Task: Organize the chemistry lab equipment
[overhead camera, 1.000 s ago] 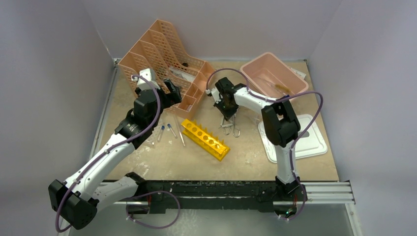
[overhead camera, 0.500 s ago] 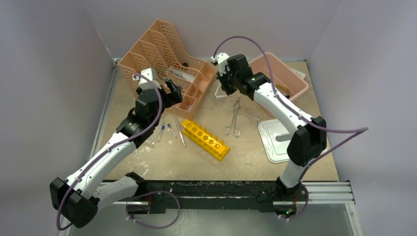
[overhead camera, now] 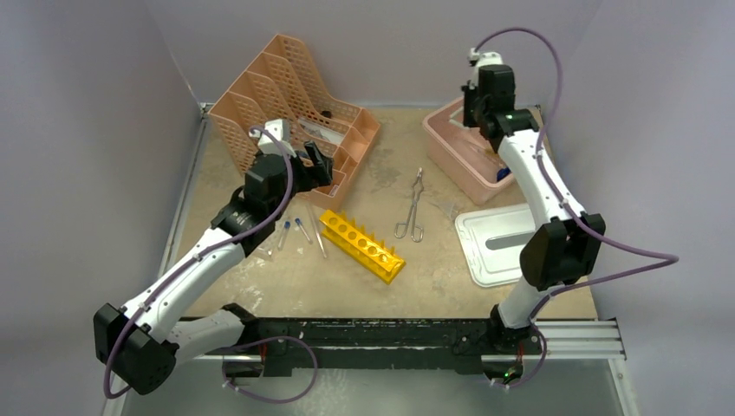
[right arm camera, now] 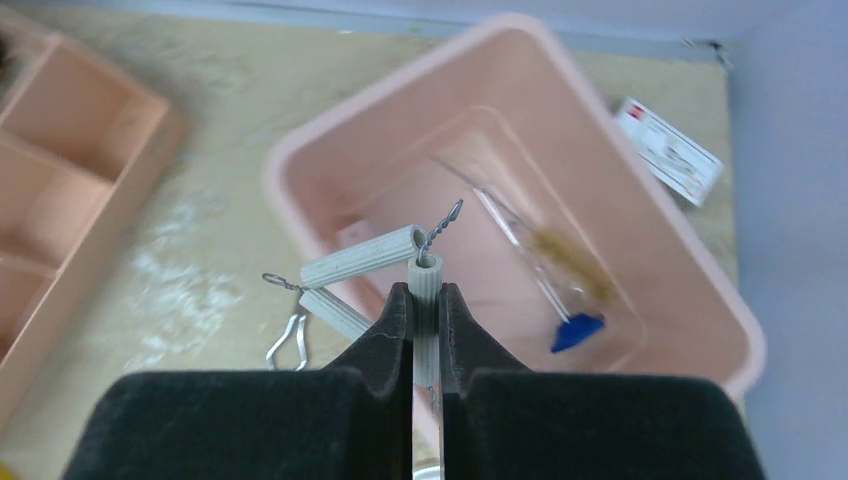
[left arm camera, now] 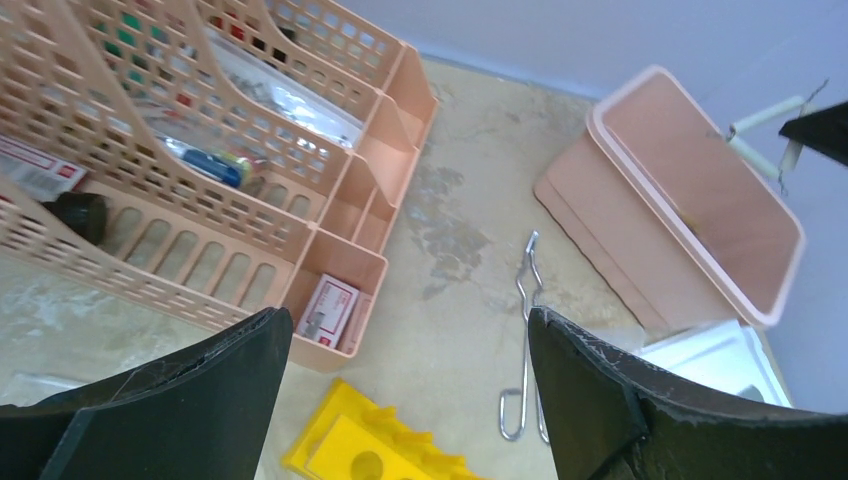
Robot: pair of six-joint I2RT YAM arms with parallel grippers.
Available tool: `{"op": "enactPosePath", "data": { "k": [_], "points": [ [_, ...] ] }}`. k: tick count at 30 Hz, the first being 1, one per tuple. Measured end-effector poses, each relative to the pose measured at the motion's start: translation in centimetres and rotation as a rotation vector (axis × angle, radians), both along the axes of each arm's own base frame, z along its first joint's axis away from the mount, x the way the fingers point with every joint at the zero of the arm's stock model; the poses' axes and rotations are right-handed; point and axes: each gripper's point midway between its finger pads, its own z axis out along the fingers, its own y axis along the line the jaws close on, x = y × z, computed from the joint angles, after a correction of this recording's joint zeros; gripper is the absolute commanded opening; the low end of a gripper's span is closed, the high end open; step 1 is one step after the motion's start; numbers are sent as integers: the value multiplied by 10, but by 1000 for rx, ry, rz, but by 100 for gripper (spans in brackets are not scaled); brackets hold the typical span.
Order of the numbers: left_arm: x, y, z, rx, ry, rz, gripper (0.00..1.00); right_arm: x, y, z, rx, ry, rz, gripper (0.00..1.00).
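Right gripper (right arm camera: 426,295) is clamped on one pale ribbed sleeve of a wire triangle (right arm camera: 362,257), holding it in the air over the pink tub (right arm camera: 400,130) at the table's one o'clock corner. In the wrist view the other two sleeves jut out toward nine o'clock. Left gripper (overhead camera: 317,165) hangs with its fingers (left arm camera: 200,400) spread wide and nothing between them, just at the near edge of the peach organizer (overhead camera: 286,95).

Nearest the arm bases, the yellow rack (overhead camera: 361,245) lies slantwise on the table (overhead camera: 286,290), holes up. The white lid (overhead camera: 507,247) lies flat at the rack's three o'clock, well apart from it. At the rack's nine to ten o'clock, blue-capped tubes (overhead camera: 284,232) lie loose on the table, near its end.

The tongs (overhead camera: 413,208) lie flat at the rack's one o'clock, loops toward the arms and tips toward the far wall — between organizer and tub, touching neither.

Farther back, the organizer stands at the rack's eleven o'clock, with small items in its compartments that are too small to name. In the tub a small blue piece (right arm camera: 576,332) lies on the floor by the wall. A white card (right arm camera: 668,150) lies on the table behind the tub.
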Motion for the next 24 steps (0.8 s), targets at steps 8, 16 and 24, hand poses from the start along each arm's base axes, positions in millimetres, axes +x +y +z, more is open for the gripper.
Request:
{"op": "enactPosePath", "data": {
  "k": [8,16,24],
  "points": [
    [0,-17,6,14,14,-93,88,14,-78,-18,83,42,-255,0],
    [29,-28,-6,55,0,-76,88,34,-67,-109,101,240,-230,0],
    [53,-35,-5,80,-45,-55,88,34,-49,-161,176,352,-190,0]
  ]
}}
